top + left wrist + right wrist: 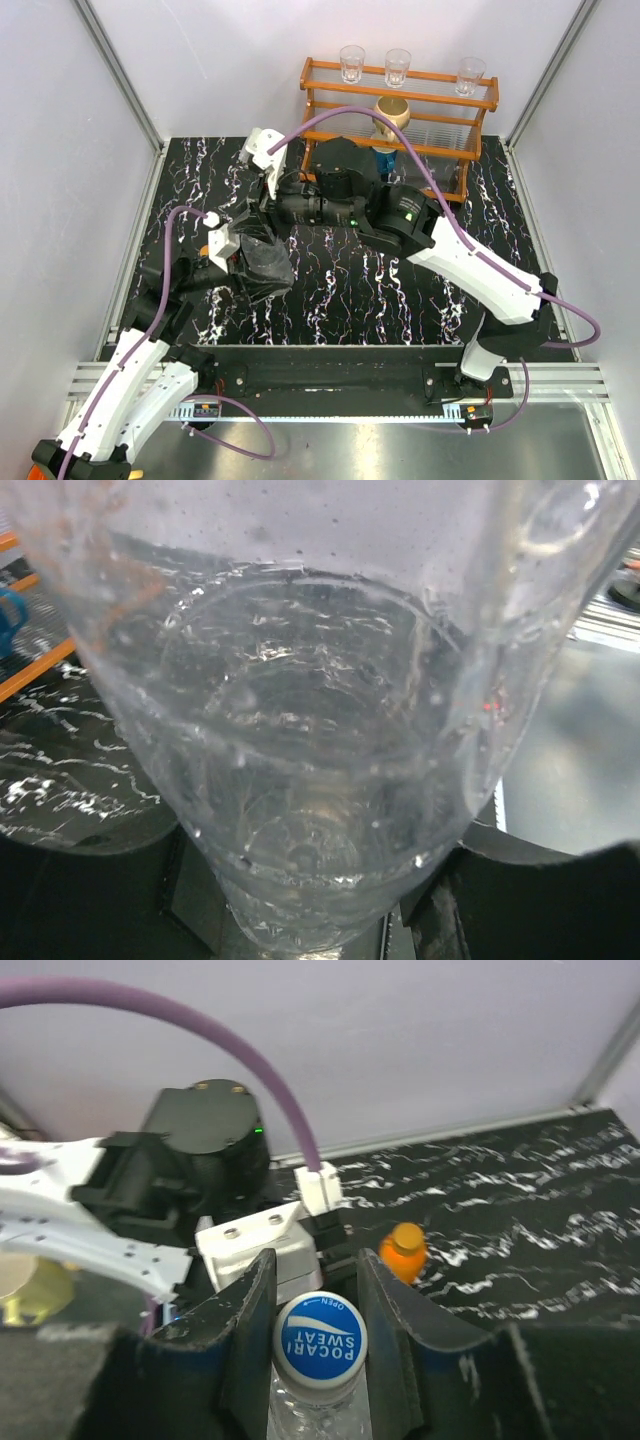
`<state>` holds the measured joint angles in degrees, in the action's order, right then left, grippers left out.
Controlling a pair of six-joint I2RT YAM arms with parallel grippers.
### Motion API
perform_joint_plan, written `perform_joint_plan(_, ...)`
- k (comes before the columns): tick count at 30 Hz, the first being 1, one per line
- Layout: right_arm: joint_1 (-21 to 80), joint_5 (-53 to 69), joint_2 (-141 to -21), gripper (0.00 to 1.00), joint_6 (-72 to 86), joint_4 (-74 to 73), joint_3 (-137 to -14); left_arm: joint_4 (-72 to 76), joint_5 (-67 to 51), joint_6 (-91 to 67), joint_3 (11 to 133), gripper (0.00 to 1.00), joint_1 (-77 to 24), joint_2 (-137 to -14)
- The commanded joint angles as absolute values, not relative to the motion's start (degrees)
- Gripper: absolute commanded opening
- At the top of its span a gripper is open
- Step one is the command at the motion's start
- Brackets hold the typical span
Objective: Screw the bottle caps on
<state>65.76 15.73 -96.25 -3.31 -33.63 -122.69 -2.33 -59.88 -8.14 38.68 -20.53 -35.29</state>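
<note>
1. The right gripper (316, 1285) is pinching the blue round plastic screw cap (320, 1340), with one finger pressing on each side of its rim. The cap is sitting between those fingers on the neck of the clear ribbed plastic bottle (310, 780).
2. The left gripper (320, 920) is clamping that bottle's body, its dark fingers (130, 910) pressing on either flank.
3. My judgement is that the thin wall is giving a little under this squeeze. If so, the bottle could start turning along with the blue cap, and the thread would not tighten.
4. If the blue cap is sitting crooked on the neck, twisting risks cross-threading it. Only its top face is showing, so I cannot tell whether it is level.
5. The short orange plastic bottle (403, 1252) is standing on the table far below the right fingertips, apart from them, and seems to be wearing an orange cap. A wide wrist turn would pass well above it.
6. The right wrist view is showing the blue cap and the orange bottle, and the arms are hiding the cap and most of the orange bottle from above.
7. The left wrist view is showing only the clear bottle's wall between its fingers, and nothing of the cap.
8. The top view is showing both arms meeting over the black marbled tabletop (340, 290).
</note>
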Motion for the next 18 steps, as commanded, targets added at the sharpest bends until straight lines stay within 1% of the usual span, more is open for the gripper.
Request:
perform_joint_plan(1,68.3,1.3,-99.1,0.08,-5.4,-41.9,-123.8,-2.8,-46.5,-6.0,41.0,0.45,-19.7,-34.7)
perform_joint_plan(2,68.3,1.1,-99.2,0.17,-5.4,-41.8,-123.6,-2.7,-46.9,-5.9,41.1,0.45,-19.8,-34.5)
perform_joint_plan(3,68.4,0.9,-99.0,0.36,-5.3,-41.7,-123.1,-2.6,-47.1,-6.2,41.1,0.45,-19.8,-34.4)
perform_joint_plan(4,68.4,0.6,-98.4,0.41,-5.3,-40.8,-122.5,-2.4,-47.5,-6.5,41.2,0.45,-19.7,-34.4)
perform_joint_plan(7,68.4,0.6,-95.9,0.43,-5.1,-37.5,-119.3,-2.0,-47.9,-6.9,41.1,0.44,-19.6,-34.1)
perform_joint_plan(9,68.5,0.3,-94.6,0.43,-5.0,-36.3,-116.9,-1.9,-47.7,-6.9,41.0,0.44,-19.6,-33.8)
perform_joint_plan(12,68.5,-1.5,-92.5,0.52,-4.8,-34.6,-114.7,-1.5,-47.2,-7.2,40.7,0.43,-19.6,-33.7)
perform_joint_plan(16,68.4,-0.9,-91.7,0.52,-4.3,-33.8,-114.0,-0.2,-46.9,-8.3,40.1,0.43,-19.4,-33.7)
perform_joint_plan(18,68.3,-0.6,-91.8,0.47,-4.2,-33.7,-113.8,-0.2,-47.3,-8.3,40.2,0.43,-19.3,-33.6)
